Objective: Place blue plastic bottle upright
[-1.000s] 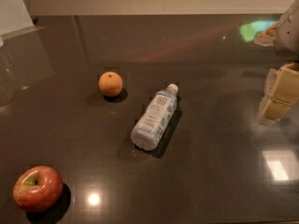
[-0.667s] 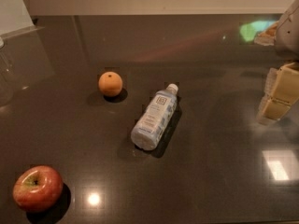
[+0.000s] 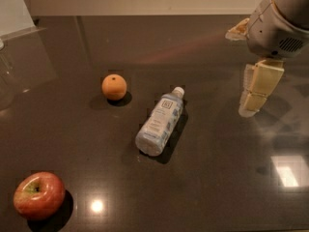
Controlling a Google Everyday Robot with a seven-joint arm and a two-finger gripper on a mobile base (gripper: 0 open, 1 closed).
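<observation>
Nearest the camera, at the left, a round red apple with a yellow-green patch (image 3: 38,195) sat on the dark, glossy bench (image 3: 217,192), and its stem end was hard to make out. Bright patches of reflected light lay on the bench beside it and at the near right. Toward the middle, the small pale-blue clear plastic bottle with a white screw cap (image 3: 160,122) lay on its side, touching nothing. Its cap pointed away and to the right, its base faced the near left, and the print on its white-and-blue label was too small to read. To the right and well apart from the bottle, the cream-coloured hand (image 3: 252,105) hung below a grey wrist housing that the upper right corner cut off. It was above the bench and nothing could be seen in it, and it was wide open. Beyond the bottle to the left, clearly apart from it, rested a small round orange (image 3: 114,87). At the far left edge something clear and faint was cut off and could not be identified.
</observation>
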